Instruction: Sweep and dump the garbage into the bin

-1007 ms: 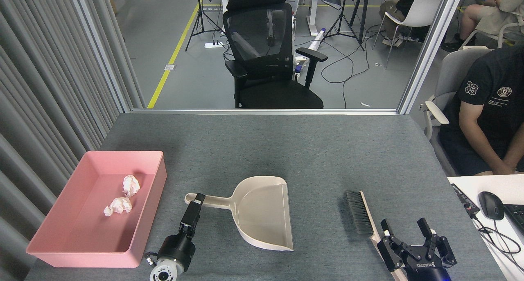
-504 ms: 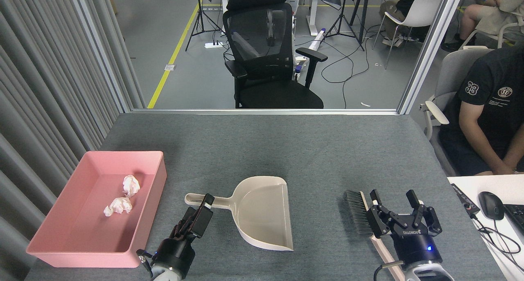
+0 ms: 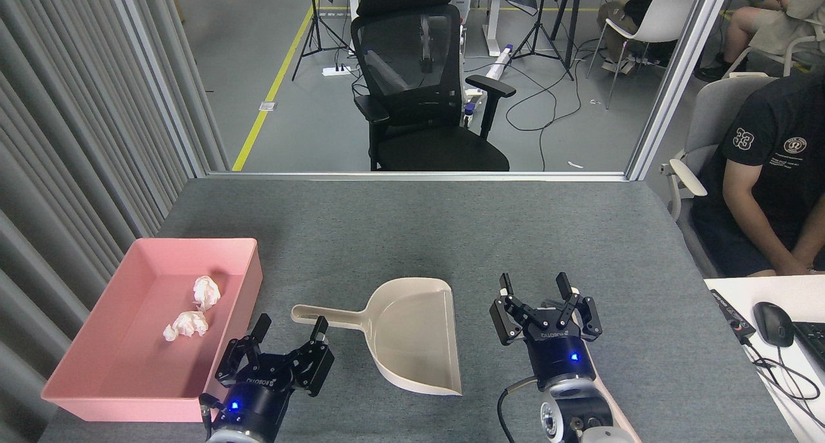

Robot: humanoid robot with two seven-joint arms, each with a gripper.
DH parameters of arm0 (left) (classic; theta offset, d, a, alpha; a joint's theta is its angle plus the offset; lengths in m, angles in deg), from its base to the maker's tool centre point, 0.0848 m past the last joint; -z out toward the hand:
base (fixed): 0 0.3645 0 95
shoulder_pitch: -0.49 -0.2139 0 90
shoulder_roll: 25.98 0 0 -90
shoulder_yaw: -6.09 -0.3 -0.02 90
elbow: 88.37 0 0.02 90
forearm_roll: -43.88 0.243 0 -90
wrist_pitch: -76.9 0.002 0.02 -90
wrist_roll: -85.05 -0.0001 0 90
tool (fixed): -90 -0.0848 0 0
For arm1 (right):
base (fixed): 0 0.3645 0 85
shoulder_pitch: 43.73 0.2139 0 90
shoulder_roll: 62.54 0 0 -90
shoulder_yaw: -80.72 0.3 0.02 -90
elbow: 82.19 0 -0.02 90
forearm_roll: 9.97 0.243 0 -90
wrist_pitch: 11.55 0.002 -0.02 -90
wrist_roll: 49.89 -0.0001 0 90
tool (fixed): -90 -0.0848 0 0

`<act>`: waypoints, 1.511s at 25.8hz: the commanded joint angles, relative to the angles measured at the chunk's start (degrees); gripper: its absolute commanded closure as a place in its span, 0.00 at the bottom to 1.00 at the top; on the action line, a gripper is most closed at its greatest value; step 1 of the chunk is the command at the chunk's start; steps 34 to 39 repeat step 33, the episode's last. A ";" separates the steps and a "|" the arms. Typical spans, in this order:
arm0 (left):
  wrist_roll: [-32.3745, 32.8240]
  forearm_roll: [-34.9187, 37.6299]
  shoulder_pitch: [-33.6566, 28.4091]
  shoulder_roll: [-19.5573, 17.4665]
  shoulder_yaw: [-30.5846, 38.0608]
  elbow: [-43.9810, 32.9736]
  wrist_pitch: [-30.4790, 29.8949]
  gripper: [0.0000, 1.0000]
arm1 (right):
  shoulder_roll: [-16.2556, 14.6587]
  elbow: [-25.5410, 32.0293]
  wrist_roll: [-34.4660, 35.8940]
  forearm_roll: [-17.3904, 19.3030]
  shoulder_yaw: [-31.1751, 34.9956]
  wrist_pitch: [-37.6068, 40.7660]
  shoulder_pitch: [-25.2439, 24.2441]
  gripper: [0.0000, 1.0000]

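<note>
Two white wads of garbage (image 3: 198, 307) are lying inside the pink bin (image 3: 242, 287), which is sitting at the lower left of the frame on the grey counter (image 3: 412, 230); one wad is resting near the bin's middle and the other just below it, touching each other. To the right of the bin, the beige dustpan (image 3: 412, 333) is lying flat at lower centre, its handle pointing left toward the bin and its open mouth facing right. The left gripper (image 3: 288, 333) is hovering at the bottom of the frame, between the bin and the dustpan, with its fingers spread apart and nothing between them; one fingertip is sitting just below the dustpan handle, and whether it is touching cannot be told. The right gripper (image 3: 535, 287) is standing to the right of the dustpan, fingers also spread apart and holding nothing, pointing toward the top of the frame. At the right edge a person in a dark shirt (image 3: 770, 172) is sitting beside the counter, near a white desk carrying a mouse (image 3: 773, 323). A black office chair (image 3: 419, 95) is standing beyond the counter at upper centre.
</note>
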 commanded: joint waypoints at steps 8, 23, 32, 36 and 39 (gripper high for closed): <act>-8.83 1.37 -1.55 -2.87 2.33 -1.88 8.88 0.01 | 0.27 -0.49 3.85 -0.45 0.36 -0.38 -2.01 0.01; -6.63 1.90 -1.90 -3.57 2.50 -1.61 9.58 0.01 | -0.60 -0.67 3.76 -0.36 0.54 -0.12 -2.19 0.01; -6.54 1.81 -0.67 -5.06 2.50 -1.26 9.58 0.01 | -0.87 -0.67 3.59 -0.36 0.62 -0.29 -2.36 0.01; -6.54 1.81 -0.67 -5.06 2.50 -1.26 9.58 0.01 | -0.96 -0.58 3.59 -0.36 0.62 -0.47 -2.36 0.01; -6.54 1.81 -0.67 -5.06 2.50 -1.26 9.58 0.01 | -0.96 -0.58 3.59 -0.36 0.62 -0.47 -2.36 0.01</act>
